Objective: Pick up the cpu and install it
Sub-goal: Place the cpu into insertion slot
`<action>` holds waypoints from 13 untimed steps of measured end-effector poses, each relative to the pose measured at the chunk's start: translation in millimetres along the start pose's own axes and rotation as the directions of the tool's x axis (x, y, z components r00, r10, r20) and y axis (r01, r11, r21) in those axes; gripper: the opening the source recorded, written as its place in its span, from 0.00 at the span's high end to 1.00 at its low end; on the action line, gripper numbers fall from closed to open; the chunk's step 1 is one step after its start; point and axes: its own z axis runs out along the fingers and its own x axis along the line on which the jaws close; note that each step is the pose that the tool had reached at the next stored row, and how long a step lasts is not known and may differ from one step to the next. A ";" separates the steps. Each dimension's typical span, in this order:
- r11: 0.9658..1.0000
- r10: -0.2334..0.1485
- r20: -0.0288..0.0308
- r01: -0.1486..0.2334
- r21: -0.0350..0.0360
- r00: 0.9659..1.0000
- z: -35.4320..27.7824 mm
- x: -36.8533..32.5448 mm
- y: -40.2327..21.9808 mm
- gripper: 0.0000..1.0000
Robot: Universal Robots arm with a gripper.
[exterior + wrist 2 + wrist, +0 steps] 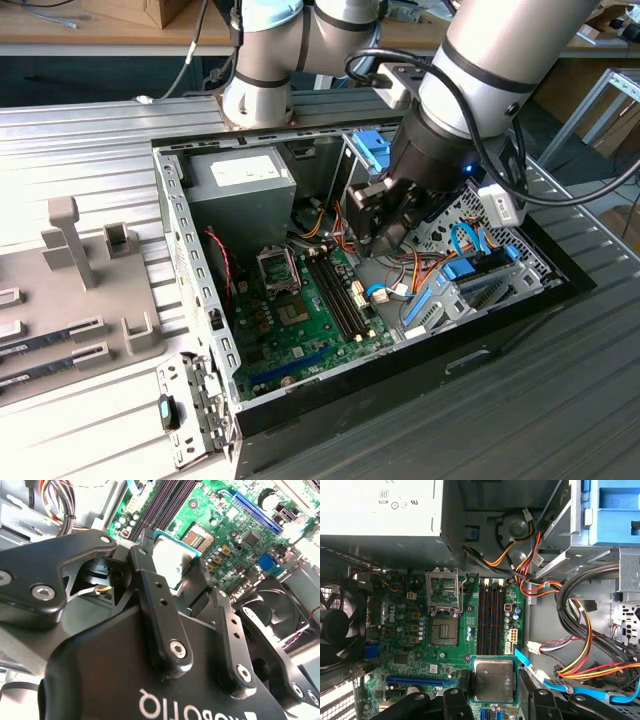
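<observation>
A: Socket (278, 268)?
B: Open, lid (443, 591) flipped up, looks empty.
A: And the cpu (493, 679)?
B: Clenched flat in the claw (493, 690), above the motherboard (300, 340). It's across the memory slots (338, 290) from the socket, toward the exterior view's right. Not seated yet.

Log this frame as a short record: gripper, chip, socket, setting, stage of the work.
gripper: the gripper is shut on the cpu, with a finger on each of two opposite edges
cpu: held over the motherboard, off to one side of the socket
socket: empty, lid raised
setting: inside the open computer case
stage: cpu picked up, not yet in the socket
</observation>
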 end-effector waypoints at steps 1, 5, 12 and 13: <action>1.000 0.000 0.000 0.000 0.000 1.000 0.2 0.0 0.0 0.53; 1.000 0.000 0.000 0.000 0.000 1.000 1.1 -0.1 0.0 0.53; 1.000 0.000 0.000 0.000 0.000 1.000 2.8 -0.1 -0.1 0.53; 1.000 0.000 0.000 0.000 0.000 1.000 3.2 -0.2 -0.2 0.53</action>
